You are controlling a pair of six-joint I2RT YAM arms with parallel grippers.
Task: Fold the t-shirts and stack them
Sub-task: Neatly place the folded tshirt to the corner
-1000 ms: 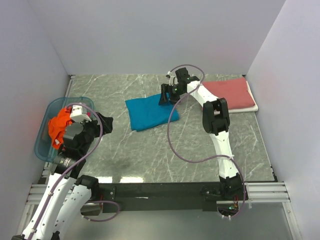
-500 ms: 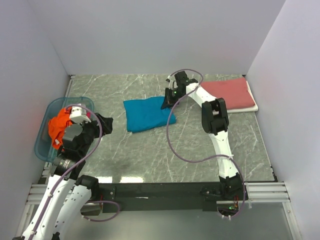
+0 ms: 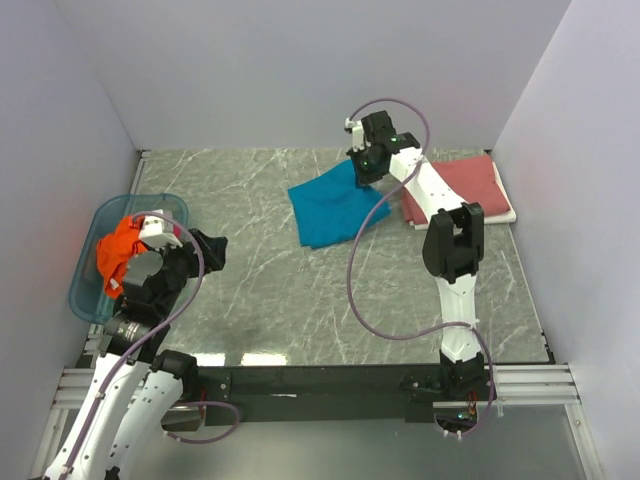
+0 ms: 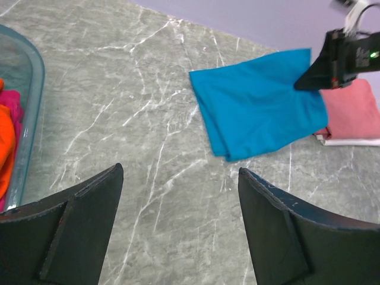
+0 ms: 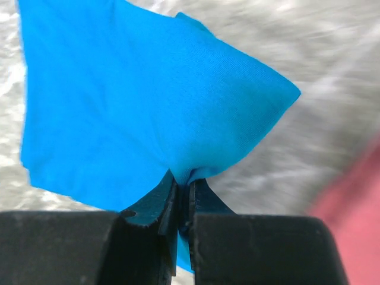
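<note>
A folded teal blue t-shirt (image 3: 335, 203) hangs partly lifted over the marble table (image 3: 300, 300), pinched at its far right edge by my right gripper (image 3: 364, 175), which is shut on the cloth (image 5: 148, 113). The dusty red t-shirt (image 3: 460, 188) lies folded at the back right, just right of that gripper. The bright orange t-shirt (image 3: 120, 250) is bunched in the blue tub (image 3: 85, 285) on the left. My left gripper (image 4: 181, 178) hovers open over bare table beside the tub, nothing between its fingers. In the left wrist view the teal t-shirt (image 4: 255, 107) and the red t-shirt (image 4: 353, 110) show far ahead.
White walls close in the table at the back and both sides. A pink cloth (image 4: 13, 107) shows beside the orange one in the tub. A white sheet (image 3: 505, 215) lies under the red t-shirt. A purple cable (image 3: 360, 290) loops from the right arm over the table.
The right gripper shut on the teal t-shirt's right edge and dragged it right and toward the back, close to the red t-shirt. The left arm has barely moved.
</note>
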